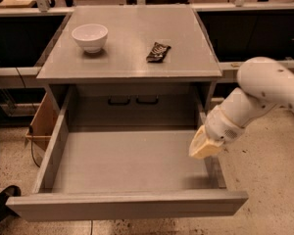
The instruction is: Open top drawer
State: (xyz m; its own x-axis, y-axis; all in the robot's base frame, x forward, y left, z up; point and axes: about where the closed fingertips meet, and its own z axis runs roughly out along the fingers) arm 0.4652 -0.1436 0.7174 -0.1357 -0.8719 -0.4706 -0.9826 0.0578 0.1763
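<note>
The top drawer stands pulled far out of the grey cabinet, its flat front panel near the bottom of the view and its deep grey box interior bare. My gripper has cream-coloured fingers and hangs from the white arm over the drawer's right side wall, above the interior's right edge. It holds nothing that I can see.
On the cabinet top stand a white bowl at the left and a dark snack packet near the middle. A brown box sits left of the cabinet. Dark shelving runs behind, and speckled floor lies to the right.
</note>
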